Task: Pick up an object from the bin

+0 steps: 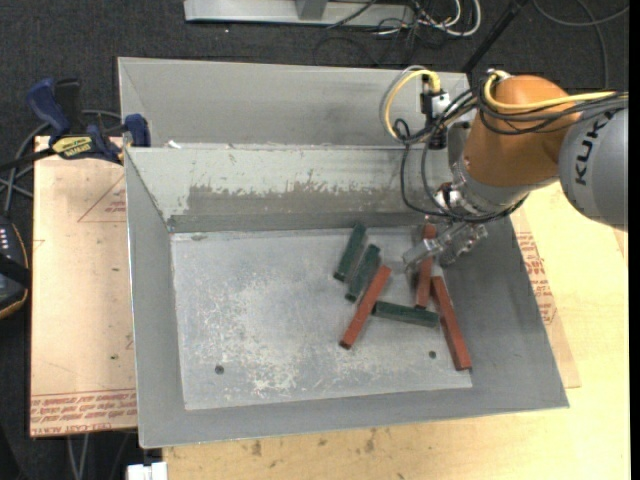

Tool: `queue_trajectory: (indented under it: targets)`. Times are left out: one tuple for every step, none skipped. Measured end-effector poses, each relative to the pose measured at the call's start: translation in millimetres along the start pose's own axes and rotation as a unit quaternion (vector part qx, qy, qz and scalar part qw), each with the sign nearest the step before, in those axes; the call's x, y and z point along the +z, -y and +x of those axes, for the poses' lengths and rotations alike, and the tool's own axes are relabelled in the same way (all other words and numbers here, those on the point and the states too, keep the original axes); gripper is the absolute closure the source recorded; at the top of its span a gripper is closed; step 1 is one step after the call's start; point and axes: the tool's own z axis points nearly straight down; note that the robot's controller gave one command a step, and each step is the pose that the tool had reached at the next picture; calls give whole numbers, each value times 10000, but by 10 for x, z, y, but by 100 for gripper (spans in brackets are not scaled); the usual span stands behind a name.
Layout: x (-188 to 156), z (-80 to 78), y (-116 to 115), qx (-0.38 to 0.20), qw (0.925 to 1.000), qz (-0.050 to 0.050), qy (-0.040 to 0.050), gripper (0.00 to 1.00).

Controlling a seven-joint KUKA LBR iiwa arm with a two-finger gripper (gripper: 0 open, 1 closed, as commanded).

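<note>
My gripper [446, 242] hangs low at the right back of the bin, under the orange wrist cover. It is right over the upper end of a short red stick [424, 284] that points towards the back wall. A longer red stick [452, 326] runs from there towards the front right. A dark green stick [406, 314] lies flat across, just left of the two red ones. Another long red stick [366, 306] lies on a slant to the left of the gripper.
Two dark green blocks [351, 253] [366, 271] lie side by side left of the gripper, touching the slanted red stick. The bin's back wall stands close behind the gripper, and the sloped right wall is near it. The left half of the floor is bare metal.
</note>
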Motion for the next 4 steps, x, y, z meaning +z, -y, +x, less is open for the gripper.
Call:
queue_trajectory:
  targets:
    - [-16,-66,30,4,10000,-23,-20,0]
    - [-27,-63,40,24,10000,1,-20,100]
    - [-331,-80,57,33,10000,-15,-68,100]
    - [-1153,-98,89,50,10000,8,-86,100]
